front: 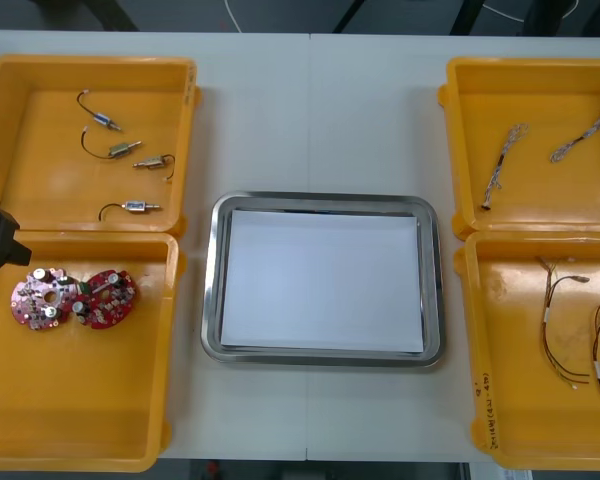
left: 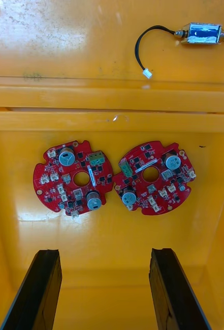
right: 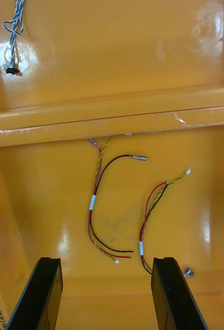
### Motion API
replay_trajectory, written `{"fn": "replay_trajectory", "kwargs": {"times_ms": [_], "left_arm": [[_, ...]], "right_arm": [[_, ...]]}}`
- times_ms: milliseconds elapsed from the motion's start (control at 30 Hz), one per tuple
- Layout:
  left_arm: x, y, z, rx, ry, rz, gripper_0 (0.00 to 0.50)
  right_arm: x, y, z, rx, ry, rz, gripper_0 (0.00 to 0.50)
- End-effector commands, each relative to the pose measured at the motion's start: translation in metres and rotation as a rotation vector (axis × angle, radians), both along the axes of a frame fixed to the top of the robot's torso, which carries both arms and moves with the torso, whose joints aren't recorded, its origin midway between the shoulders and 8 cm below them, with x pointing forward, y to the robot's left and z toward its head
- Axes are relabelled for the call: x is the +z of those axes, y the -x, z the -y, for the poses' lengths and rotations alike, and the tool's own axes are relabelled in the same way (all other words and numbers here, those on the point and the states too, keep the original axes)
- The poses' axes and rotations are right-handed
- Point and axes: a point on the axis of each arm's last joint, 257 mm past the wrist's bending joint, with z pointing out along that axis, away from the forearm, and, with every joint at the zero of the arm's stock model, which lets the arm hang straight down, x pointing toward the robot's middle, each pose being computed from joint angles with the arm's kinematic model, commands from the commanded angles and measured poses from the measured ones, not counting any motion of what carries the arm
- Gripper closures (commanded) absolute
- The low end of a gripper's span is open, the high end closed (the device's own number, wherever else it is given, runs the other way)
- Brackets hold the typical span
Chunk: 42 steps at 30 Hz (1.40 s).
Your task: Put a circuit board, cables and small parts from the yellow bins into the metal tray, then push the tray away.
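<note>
You're seeing circuit board (left: pixel 73 178) lying edge to edge with second circuit board (left: pixel 153 178), both just ahead of left gripper (left: pixel 104 252). Its fingers are standing wide apart, gripping nothing. Right gripper (right: pixel 107 260) is hovering, equally spread and empty, with red and yellow cables (right: pixel 93 203) just ahead in yellow bin (right: pixel 40 206). Metal tray (front: pixel 320 200), white inside, is sitting between both grippers' bins.

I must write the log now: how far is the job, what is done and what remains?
Nothing is done yet: the metal tray holds nothing. In hand: the left gripper hangs with open fingers over two circuit boards, the right gripper with open fingers over the red and yellow cables. Remaining: loading a board, cables and small metal parts, then pushing the tray.
</note>
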Motion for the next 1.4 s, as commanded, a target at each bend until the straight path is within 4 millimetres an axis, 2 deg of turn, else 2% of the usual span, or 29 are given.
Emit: {"fn": "replay_trajectory", "kwargs": {"times_ms": [33,1400], "left_arm": [[0.0140,0.0042,-0.0147,-0.027,-0.061,0.021,0.000],[0.0140,0.0042,-0.0147,-0.027,-0.061,0.021,0.000]], "right_arm": [[0.0053,0.0025,0.0015,-0.025,-0.003,0.022,0.000],[0.0053,0.0025,0.0015,-0.025,-0.003,0.022,0.000]]}}
